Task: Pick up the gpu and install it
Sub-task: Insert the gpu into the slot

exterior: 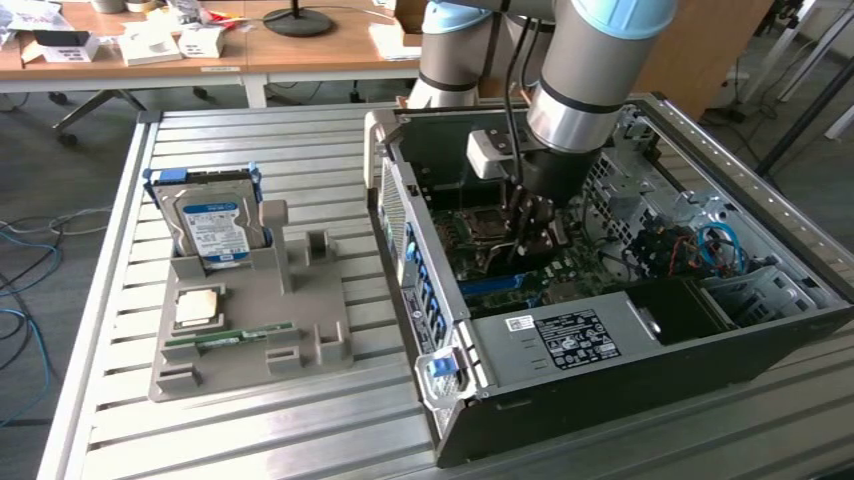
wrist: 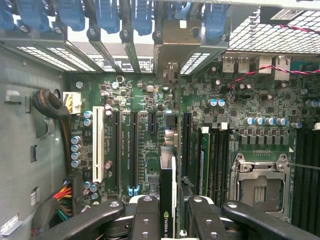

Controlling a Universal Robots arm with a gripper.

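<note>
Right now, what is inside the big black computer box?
Inside the open black metal computer case lies a green motherboard with long black slots. The gripper holds the black gpu card edge-on above them, jaws closed on it. The arm covers the board beneath it.

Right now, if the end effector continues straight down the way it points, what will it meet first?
Most likely the motherboard. The end effector is shut on the gpu, held edge-on inside the computer case, pointing at the expansion slots. The card's lower edge would touch first; which slot is unclear.
</note>
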